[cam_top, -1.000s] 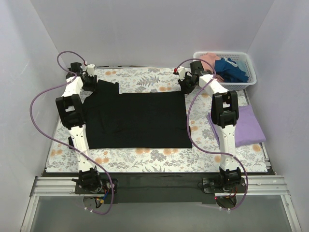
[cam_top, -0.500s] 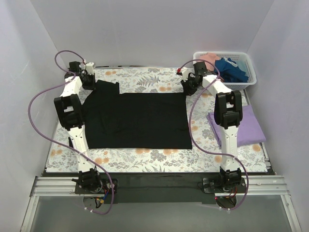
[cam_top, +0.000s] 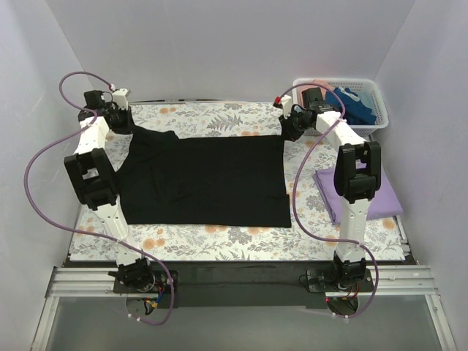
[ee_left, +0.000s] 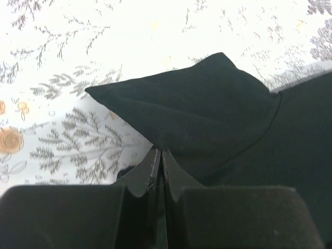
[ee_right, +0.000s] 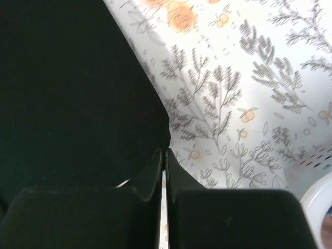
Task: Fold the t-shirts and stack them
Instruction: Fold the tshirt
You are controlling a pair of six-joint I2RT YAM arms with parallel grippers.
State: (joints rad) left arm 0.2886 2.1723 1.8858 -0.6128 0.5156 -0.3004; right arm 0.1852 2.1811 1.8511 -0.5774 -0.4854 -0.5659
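A black t-shirt (cam_top: 208, 183) lies spread across the flowered table cloth. My left gripper (cam_top: 117, 121) is shut on its far left sleeve edge, seen in the left wrist view (ee_left: 207, 109) with the jaws above the cloth (ee_left: 161, 151). My right gripper (cam_top: 290, 128) is shut on the shirt's far right corner (ee_right: 72, 93), pinched at the fingertips (ee_right: 165, 151). A folded lavender t-shirt (cam_top: 380, 191) lies at the right under the right arm. Pink and dark blue shirts (cam_top: 355, 102) sit in the basket.
A white lattice basket (cam_top: 378, 110) stands at the back right corner. White walls close the left, back and right sides. The flowered cloth (cam_top: 219, 117) shows along the far and near edges of the table.
Both grippers have moved up, lifting the black shirt's far edge.
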